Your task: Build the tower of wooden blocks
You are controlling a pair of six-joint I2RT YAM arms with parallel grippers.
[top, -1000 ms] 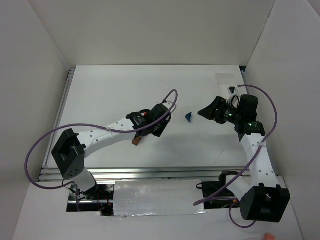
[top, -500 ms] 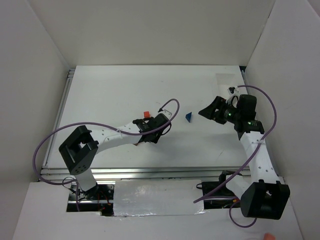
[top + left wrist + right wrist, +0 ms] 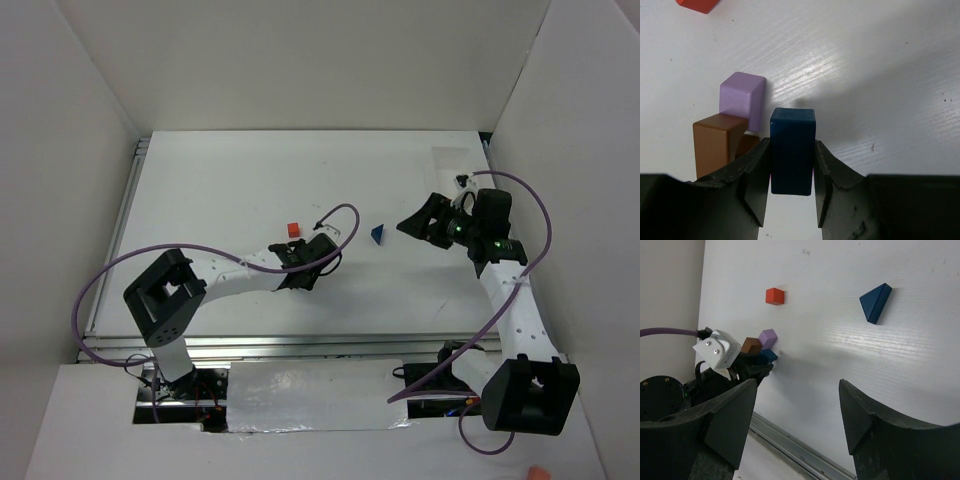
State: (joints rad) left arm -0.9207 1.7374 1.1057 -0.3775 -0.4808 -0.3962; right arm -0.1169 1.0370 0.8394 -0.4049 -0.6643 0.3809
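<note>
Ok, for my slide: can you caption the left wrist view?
Left gripper clamps a dark blue block beside the purple block and brown block.

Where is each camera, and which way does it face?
Top external: above and behind, facing down at the table; left arm and right arm show.
Left wrist: faces down past the left claw, shut on the dark blue block.
Right wrist: faces across the table toward the left arm; open right claw shows.
Shared: both wrist views show the purple block.
</note>
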